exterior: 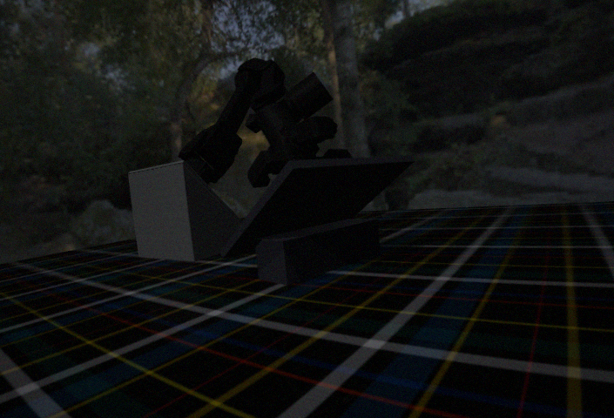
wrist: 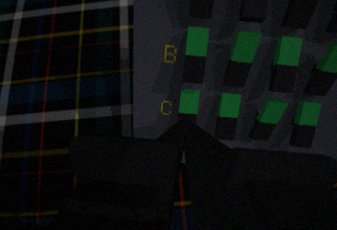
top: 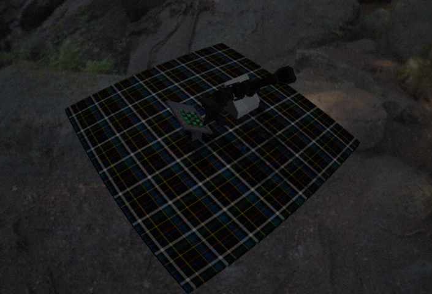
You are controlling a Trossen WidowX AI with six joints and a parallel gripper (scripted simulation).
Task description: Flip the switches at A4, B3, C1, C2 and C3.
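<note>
The claw point(wrist: 183, 126) is clenched on nothing. Its tip sits at the near, dark end of switch C1 point(wrist: 190, 102) on the panel point(wrist: 147, 91).

Work surface: dark plaid cloth point(top: 195, 193) with white, yellow and red lines, spread flat over rocky ground point(top: 49, 222). Directly on it: a dark block point(exterior: 317, 251) propping the tilted switch panel point(top: 189, 119), and just beside that the pale box point(exterior: 162, 212) carrying the arm. Lighting is dim.
</note>
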